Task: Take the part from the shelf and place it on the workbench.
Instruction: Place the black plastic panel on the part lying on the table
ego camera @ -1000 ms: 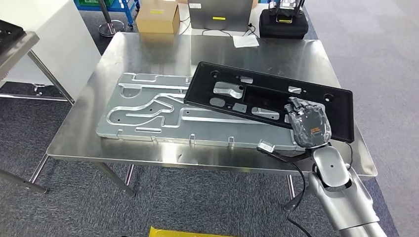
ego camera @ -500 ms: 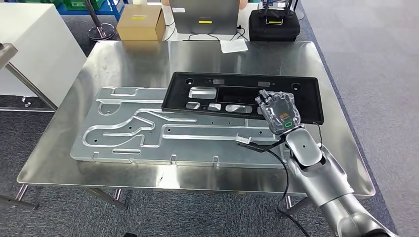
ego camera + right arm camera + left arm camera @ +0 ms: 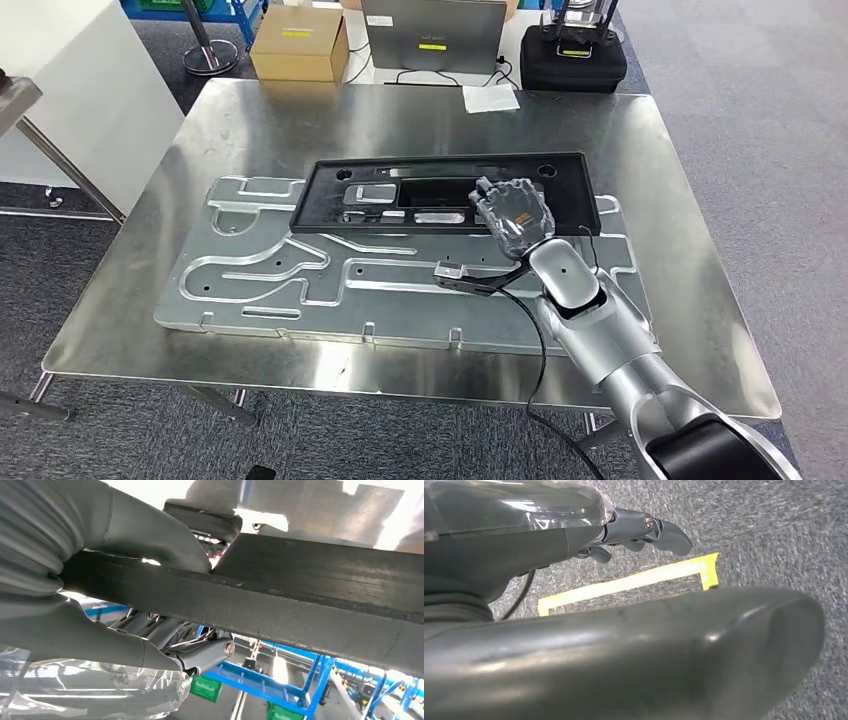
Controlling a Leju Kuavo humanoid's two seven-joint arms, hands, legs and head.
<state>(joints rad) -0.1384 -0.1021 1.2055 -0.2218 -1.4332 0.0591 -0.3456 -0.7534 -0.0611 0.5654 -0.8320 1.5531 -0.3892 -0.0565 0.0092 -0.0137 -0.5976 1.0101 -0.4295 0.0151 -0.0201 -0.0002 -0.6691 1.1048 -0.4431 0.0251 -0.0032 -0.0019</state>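
Observation:
The long black plastic part (image 3: 450, 168) lies level across the far half of a grooved aluminium plate (image 3: 300, 280) on the steel workbench (image 3: 420, 115). My right hand (image 3: 512, 208), wrapped in clear film, grips the part at its near edge, right of the middle. In the right wrist view the part's dark edge (image 3: 300, 605) runs between the thumb and the fingers of my right hand (image 3: 60, 625). My left hand (image 3: 624, 645) hangs over grey carpet, fingers (image 3: 659, 530) apart, holding nothing.
Beyond the bench's far edge stand a cardboard box (image 3: 298, 42), a grey laptop (image 3: 433, 32) and a black case (image 3: 583, 50). A paper sheet (image 3: 491, 98) lies at the far edge. A white cabinet (image 3: 60, 80) stands left. Yellow tape (image 3: 624, 582) marks the floor.
My right hand has carried the black part leftward and turned it from slanted to square over the plate. The head view has shifted a little as well.

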